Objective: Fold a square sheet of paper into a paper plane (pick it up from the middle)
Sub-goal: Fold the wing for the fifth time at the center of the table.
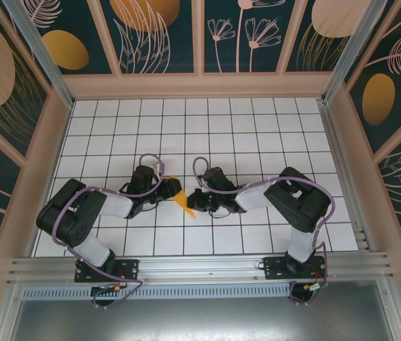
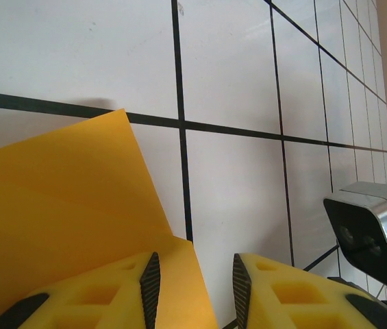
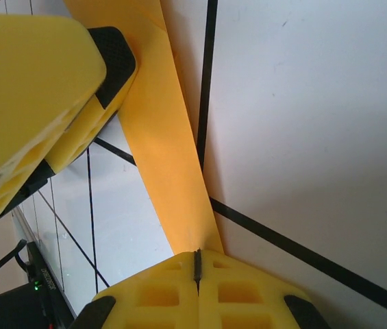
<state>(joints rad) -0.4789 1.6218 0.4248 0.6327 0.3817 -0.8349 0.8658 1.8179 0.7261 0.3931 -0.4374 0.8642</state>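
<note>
**Q:** Two arms show in the overhead view. How is each posed?

**A:** Each arm bends its elbow outward and reaches inward. The left gripper [image 2: 195,282] and the right gripper [image 3: 196,264] face one another near the middle of the gridded table [image 1: 257,128].

**Q:** Where is the orange-yellow paper [image 1: 183,202], and what does each gripper do with it?

**A:** The paper sits between the two grippers. The right jaws are pressed together on its narrow end. The left jaws stand apart, with a clear gap between the black pads [image 2: 151,279]. One edge of the paper runs into that gap behind one finger and is not pinched. Whether the finger touches the paper cannot be told.

**Q:** Which way does the paper run?

**A:** Seen from overhead, its long axis lies on a diagonal. The broader end is farther back, beside the left gripper. The pointed end aims at the near edge and slightly right, just beside the right gripper. The right wrist view agrees: the folded strip tapers toward the clamped jaws. Whether the paper rests on the table or is lifted cannot be told.
</note>
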